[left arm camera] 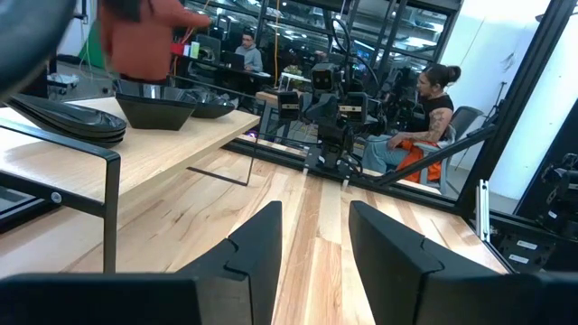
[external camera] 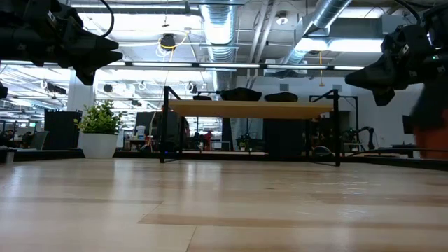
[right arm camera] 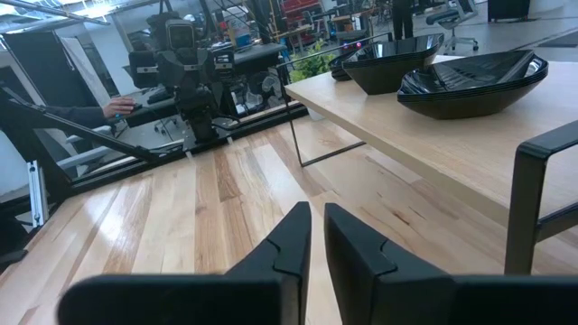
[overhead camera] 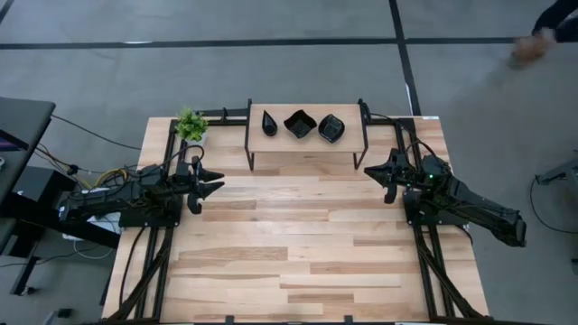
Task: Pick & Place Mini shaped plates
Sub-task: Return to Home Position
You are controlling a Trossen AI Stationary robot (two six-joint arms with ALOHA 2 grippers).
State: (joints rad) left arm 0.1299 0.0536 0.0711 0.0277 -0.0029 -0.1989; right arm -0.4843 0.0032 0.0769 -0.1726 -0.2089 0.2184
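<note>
Left tool (overhead camera: 215,183), right tool (overhead camera: 375,176) flank shelf (overhead camera: 352,137) — plates (overhead camera: 300,124) atop

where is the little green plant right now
In the high view the green plant stands at the far left corner of the table, just left of the shelf holding the black plates.

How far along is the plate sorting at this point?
Done: teardrops, wavy squares and leaves sit stacked on the shelf; no plate shows on the table. In hand: nothing; left gripper and right gripper hover empty at the sides. Left: apparently only parking the arms.
</note>
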